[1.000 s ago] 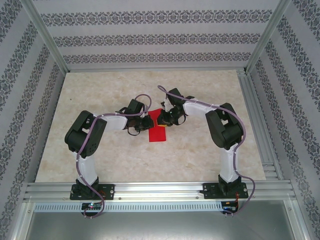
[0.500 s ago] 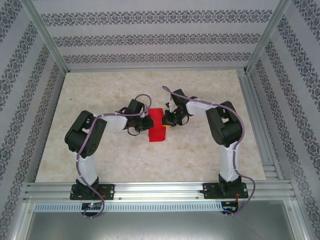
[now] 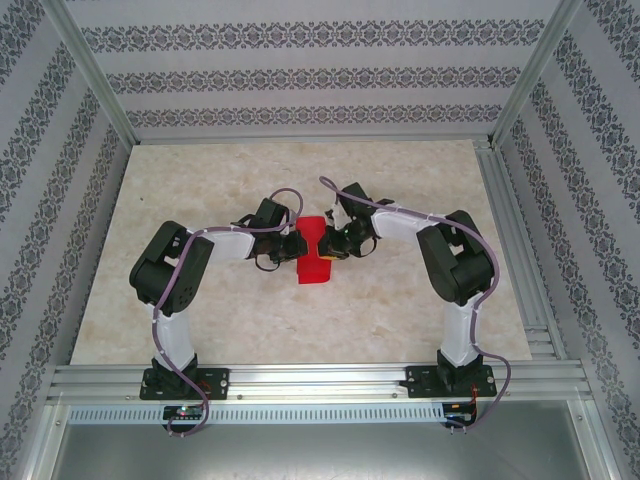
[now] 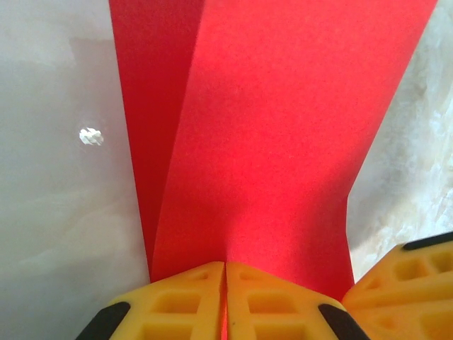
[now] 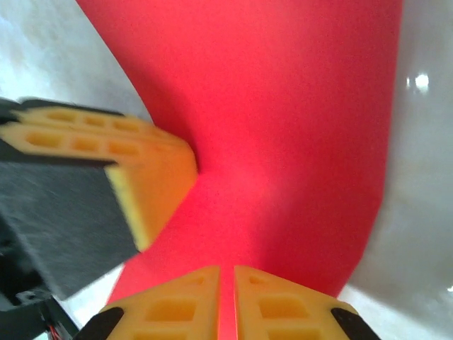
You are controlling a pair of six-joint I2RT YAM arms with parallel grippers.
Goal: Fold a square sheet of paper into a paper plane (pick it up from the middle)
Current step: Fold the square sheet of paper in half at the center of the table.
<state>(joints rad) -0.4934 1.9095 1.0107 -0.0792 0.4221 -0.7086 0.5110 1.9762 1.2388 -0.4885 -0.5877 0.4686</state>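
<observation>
I am watching the paper plane, a bright red sheet of paper folded into a long strip. It is sitting near the middle of the pale marbled table, between the two arms. One end is pointing to the near side and the other to the far side.

The left gripper, black with yellow fingers, is reaching in to the left edge of the paper plane. In the left wrist view its two fingers are pressing flat against each other, with only a thin red line between them, so this pincer is clamped on the paper plane. A long crease is running away from that grip along the sheet (the narrower panel is lying on the left of it).

The right gripper is facing it from the right side, near to it, with the red strip between them. In the right wrist view its yellow fingers are almost together, and red paper is filling the narrow slit, but this pincer is moving over the paper, not clamped on the paper plane. In the same view the left gripper's fingers are biting the opposite edge, and the sheet is bending inward there.

I cannot tell whether the near end is touching the table.
</observation>
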